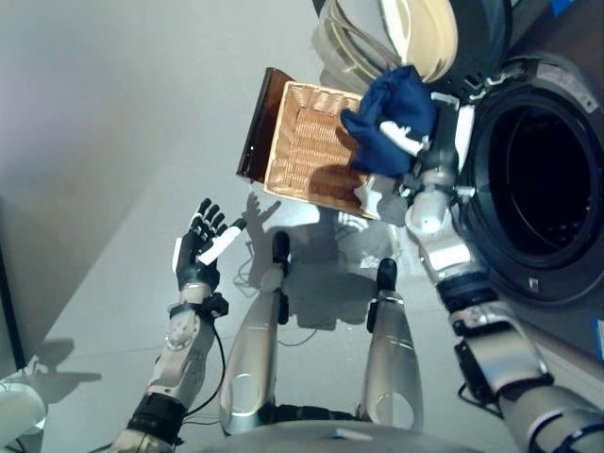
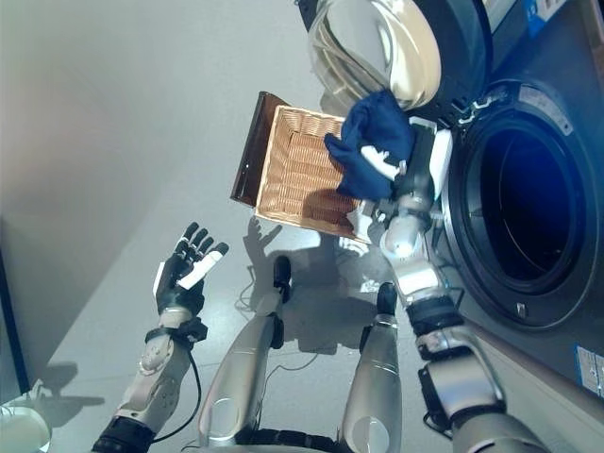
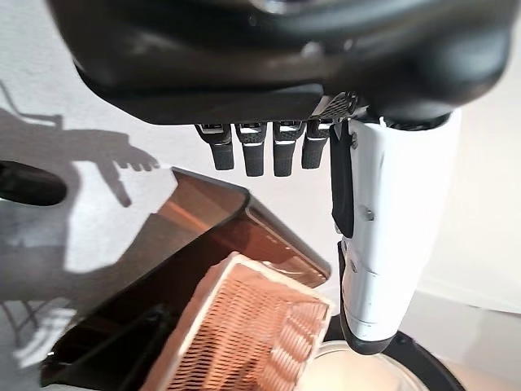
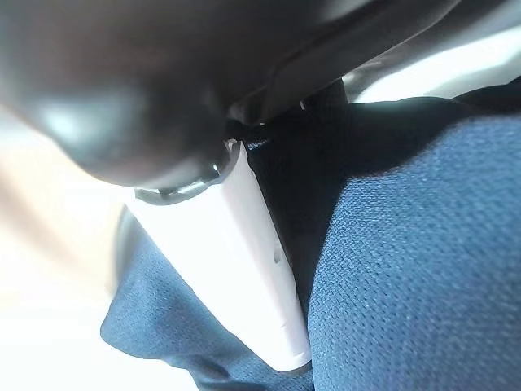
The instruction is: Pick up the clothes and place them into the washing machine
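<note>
Washer on your right, door swung open, drum dark and, as far as you can see, empty. Basket on a wooden stand just beside it (looks emptied). Cloth, dark blue, is bunched in your right hand, thumb pinching it, lifted over the basket's far right corner, not yet at the drum mouth. Left hand hangs spread, holding nothing. Roughly halfway: carry across and release remain.
</note>
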Tool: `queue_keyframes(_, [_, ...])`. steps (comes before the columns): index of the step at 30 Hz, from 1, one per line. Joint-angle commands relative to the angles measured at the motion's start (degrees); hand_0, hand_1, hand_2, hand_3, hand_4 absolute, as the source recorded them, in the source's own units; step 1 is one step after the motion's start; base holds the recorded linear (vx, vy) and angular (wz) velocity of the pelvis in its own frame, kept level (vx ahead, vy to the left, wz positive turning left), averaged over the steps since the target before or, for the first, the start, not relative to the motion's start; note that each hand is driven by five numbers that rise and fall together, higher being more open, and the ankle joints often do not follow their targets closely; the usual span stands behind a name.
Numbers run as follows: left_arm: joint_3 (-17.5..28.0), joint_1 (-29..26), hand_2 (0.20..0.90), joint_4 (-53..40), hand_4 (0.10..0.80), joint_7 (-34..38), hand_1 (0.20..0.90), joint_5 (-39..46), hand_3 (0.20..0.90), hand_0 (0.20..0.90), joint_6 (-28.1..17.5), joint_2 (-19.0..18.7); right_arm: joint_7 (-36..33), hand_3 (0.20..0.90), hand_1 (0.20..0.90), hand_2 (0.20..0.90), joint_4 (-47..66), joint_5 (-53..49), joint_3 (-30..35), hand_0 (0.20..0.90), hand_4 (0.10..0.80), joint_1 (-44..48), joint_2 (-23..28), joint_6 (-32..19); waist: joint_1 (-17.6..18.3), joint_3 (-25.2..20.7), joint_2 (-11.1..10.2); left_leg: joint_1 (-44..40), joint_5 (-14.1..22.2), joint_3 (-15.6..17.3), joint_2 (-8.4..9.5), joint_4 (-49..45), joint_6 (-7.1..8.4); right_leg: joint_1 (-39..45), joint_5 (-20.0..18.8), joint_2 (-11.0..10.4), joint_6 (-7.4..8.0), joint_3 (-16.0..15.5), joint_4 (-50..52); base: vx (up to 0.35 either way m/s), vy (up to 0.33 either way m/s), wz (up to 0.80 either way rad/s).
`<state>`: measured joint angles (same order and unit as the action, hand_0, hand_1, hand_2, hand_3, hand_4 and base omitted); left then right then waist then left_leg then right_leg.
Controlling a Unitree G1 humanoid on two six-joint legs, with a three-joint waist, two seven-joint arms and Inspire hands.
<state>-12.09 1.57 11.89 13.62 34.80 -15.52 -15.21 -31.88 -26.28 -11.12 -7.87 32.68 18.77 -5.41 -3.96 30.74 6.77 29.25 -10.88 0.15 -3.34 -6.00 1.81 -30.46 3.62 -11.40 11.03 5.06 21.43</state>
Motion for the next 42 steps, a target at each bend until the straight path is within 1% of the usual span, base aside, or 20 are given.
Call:
queue_keyframes(1, [0.6,3.1,0.9,-3.8,0.8,-1.6,0.9,1.6,0.9,0.9,-2.7,-1.5,2.0,0.2,0.2,0.2,5.1,-14.7,7.2,0.2,0.3,-0.1,-2.1,-13.0,-1.1,-3.5,-0.4,0.4,10.4,2.9,0.15,-8.2,1.25,1.3,-2.5,0.9,-4.36,1.5,-6.0,-0.008,-0.002,-0.1])
queue_keyframes(2, [0.6,3.1,0.9,-3.8,0.8,-1.6,0.9,1.6,0.9,0.9,-2.7,-1.5,2.1,0.2,0.2,0.2,5.0,-14.7,7.2,0.2,0.3,-0.1,-2.0,-13.0,-1.2,-3.7,-0.5,0.6,10.1,2.9,0.15,-8.1,1.24,1.1,-2.7,0.9,-4.36,1.6,-6.1,-0.011,-0.004,-0.14])
queue_keyframes(3, [0.5,3.5,0.9,-3.8,0.8,-2.0,0.9,2.5,0.9,0.9,-2.6,-1.1,3.7,0.2,0.2,0.2,4.2,-21.8,8.5,0.2,0.3,-1.5,-3.6,-15.1,-0.9,-3.8,0.4,0.7,10.2,3.2,0.11,-8.2,1.27,0.9,-2.7,1.0,-4.42,2.0,-6.2,-0.013,-0.007,-0.13])
queue_keyframes(5, [0.2,3.6,0.9,-3.7,0.8,-2.4,0.9,3.5,0.9,0.9,-2.5,-0.8,5.0,0.2,0.2,0.2,2.4,-28.8,10.0,0.2,0.3,-2.1,-5.0,-17.2,-0.8,-4.0,1.2,0.7,10.3,3.4,0.13,-8.2,1.31,0.7,-2.4,1.1,-4.48,2.4,-6.1,-0.013,-0.012,-0.14])
queue_keyframes(8, [-0.6,3.8,0.9,-3.5,0.8,-3.1,0.9,4.9,0.9,0.9,-2.3,-0.7,6.7,0.2,0.2,0.2,1.3,-37.7,11.6,0.2,0.3,-2.8,-6.8,-19.4,-0.5,-3.8,2.3,0.8,10.7,3.7,0.13,-8.6,1.34,0.6,-2.0,1.0,-4.48,2.8,-5.8,-0.02,-0.017,-0.09])
queue_keyframes(9, [-1.0,3.7,0.9,-3.4,0.8,-3.2,0.9,5.2,0.9,0.9,-2.1,-0.6,7.7,0.2,0.2,0.2,1.0,-41.9,12.8,0.2,0.3,-2.9,-8.0,-20.9,-0.3,-3.8,2.7,0.9,10.8,3.8,0.2,-8.7,1.37,0.5,-2.0,1.0,-4.46,3.0,-5.7,0.0,0.0,0.0])
queue_keyframes(12, [-1.4,4.2,0.9,-3.1,0.8,-3.6,0.9,6.3,0.9,0.9,-1.9,-0.6,9.7,0.2,0.2,0.2,0.5,-48.6,14.9,0.2,0.3,-3.8,-9.9,-23.0,0.0,-3.7,4.0,1.0,11.0,4.2,0.28,-8.9,1.29,0.1,-1.9,1.0,-4.48,3.6,-5.5,0.0,0.0,0.0])
queue_keyframes(17, [-2.2,4.7,0.9,-3.2,0.8,-4.6,0.9,7.6,0.9,0.9,-1.7,-0.4,11.4,0.2,0.2,0.2,-1.3,-55.4,18.9,0.2,0.3,-3.9,-10.4,-25.2,0.2,-4.2,5.8,1.0,10.9,4.7,0.47,-8.8,1.13,-0.5,-1.9,0.9,-4.48,4.2,-5.1,0.001,-0.002,-0.04])
queue_keyframes(18, [-2.5,4.7,0.9,-3.4,0.8,-4.8,0.9,7.8,0.9,0.9,-1.6,-0.5,11.4,0.2,0.2,0.2,-1.6,-56.3,19.6,0.2,0.3,-3.7,-10.2,-25.6,0.3,-4.2,6.1,0.8,11.4,4.8,0.55,-9.0,1.14,-0.4,-1.4,0.9,-4.45,4.3,-4.7,-0.008,0.0,-0.08])
queue_keyframes(19, [-2.5,4.6,0.9,-3.4,0.8,-4.8,0.9,7.8,0.9,0.9,-1.6,-0.4,11.4,0.2,0.2,0.2,-1.7,-56.3,19.6,0.2,0.3,-3.6,-10.2,-25.6,0.3,-4.2,6.1,1.0,11.1,4.8,0.51,-8.9,1.13,-0.7,-1.7,0.9,-4.46,4.4,-4.8,0.027,0.006,-0.09])
queue_keyframes(21, [-2.9,4.8,0.9,-3.3,0.8,-5.2,0.9,8.1,0.9,0.9,-1.4,-0.5,11.8,0.2,0.2,0.2,-3.4,-58.8,21.7,0.2,0.3,-2.6,-9.3,-26.2,0.6,-4.5,6.8,0.9,11.6,4.9,0.62,-9.2,1.22,-0.8,-1.1,0.9,-4.55,4.7,-4.2,0.023,0.005,-0.05])
queue_keyframes(25, [-3.5,5.0,0.9,-3.1,0.8,-5.6,0.9,8.5,0.9,0.9,-1.2,-0.4,12.2,0.2,0.2,0.2,-3.6,-61.9,23.9,0.2,0.3,-1.3,-8.5,-27.9,1.0,-4.8,7.4,1.0,11.6,5.3,0.54,-9.3,1.34,-1.2,-0.8,1.0,-4.62,5.1,-3.7,0.0,0.0,0.0])
queue_keyframes(30, [-4.2,5.2,0.9,-2.6,0.8,-6.0,0.9,8.5,0.9,0.9,-0.8,-0.5,12.2,0.2,0.2,0.2,-5.8,-64.7,26.1,0.2,0.3,1.5,-6.6,-28.9,0.9,-5.3,8.0,1.0,11.2,5.7,0.51,-8.8,1.38,-1.7,-1.1,1.2,-4.68,5.5,-3.8,0.004,-0.003,-0.08])
queue_keyframes(32, [-4.6,5.2,0.9,-2.2,0.8,-6.5,0.9,8.8,0.9,0.9,-0.7,-0.4,12.0,0.2,0.2,0.2,-6.5,-65.5,27.6,0.2,0.3,3.6,-4.6,-29.6,1.2,-5.4,8.4,0.7,11.8,5.8,0.55,-9.0,1.37,-1.6,-0.4,1.2,-4.7,5.6,-3.4,0.024,-0.001,-0.07])
queue_keyframes(33, [-4.7,5.2,0.9,-2.1,0.8,-6.6,0.9,8.8,0.9,0.9,-0.7,-0.5,11.7,0.2,0.2,0.2,-7.2,-65.6,28.2,0.2,0.3,4.6,-3.6,-29.9,1.3,-5.6,8.5,0.9,11.4,5.9,0.52,-8.9,1.37,-1.8,-0.7,1.2,-4.71,5.7,-3.4,0.0,0.0,0.0])
queue_keyframes(35, [-5.0,5.4,0.9,-2.2,0.8,-7.1,0.9,8.9,0.9,0.9,-0.8,-0.7,11.0,0.2,0.2,0.2,-10.0,-66.0,29.6,0.2,0.3,7.4,0.3,-29.9,1.2,-6.1,9.0,0.8,11.4,6.1,0.55,-8.7,1.43,-2.0,-0.7,1.2,-4.72,6.0,-3.3,0.0,0.0,0.0])
queue_keyframes(37, [-5.1,5.4,0.9,-2.3,0.8,-7.4,0.9,9.1,0.9,0.9,-0.8,-0.7,10.8,0.2,0.2,0.2,-11.2,-66.0,29.9,0.2,0.3,8.3,1.8,-29.6,1.1,-6.2,9.2,0.8,11.5,6.1,0.59,-8.7,1.44,-2.1,-0.7,1.2,-4.69,6.2,-3.1,0.0,0.0,0.0])
queue_keyframes(38, [-5.2,5.5,0.9,-2.1,0.8,-7.5,0.9,8.9,0.9,0.9,-1.0,-1.1,10.0,0.2,0.2,0.2,-13.3,-65.2,30.1,0.2,0.3,10.1,5.0,-28.9,1.2,-6.5,9.2,0.6,11.6,6.2,0.67,-8.8,1.52,-2.1,-0.5,1.2,-4.64,6.2,-3.0,0.0,0.0,0.0])
queue_keyframes(40, [-5.3,5.4,0.9,-2.1,0.8,-7.7,0.9,8.9,0.9,0.9,-1.0,-1.1,9.9,0.2,0.2,0.2,-14.5,-65.1,30.0,0.2,0.3,11.0,6.3,-28.5,1.1,-6.6,9.3,0.6,11.5,6.3,0.65,-8.7,1.54,-2.2,-0.6,1.2,-4.64,6.2,-3.0,0.01,-0.004,-0.05])
queue_keyframes(42, [-5.6,5.4,0.9,-2.4,0.8,-8.1,0.9,9.1,0.9,0.9,-1.2,-1.4,9.4,0.2,0.2,0.2,-17.0,-65.1,29.9,0.2,0.3,13.1,9.8,-27.8,1.1,-6.9,9.5,0.7,11.5,6.4,0.63,-8.6,1.63,-2.4,-0.5,1.2,-4.59,6.4,-2.9,0.006,-0.002,-0.02])
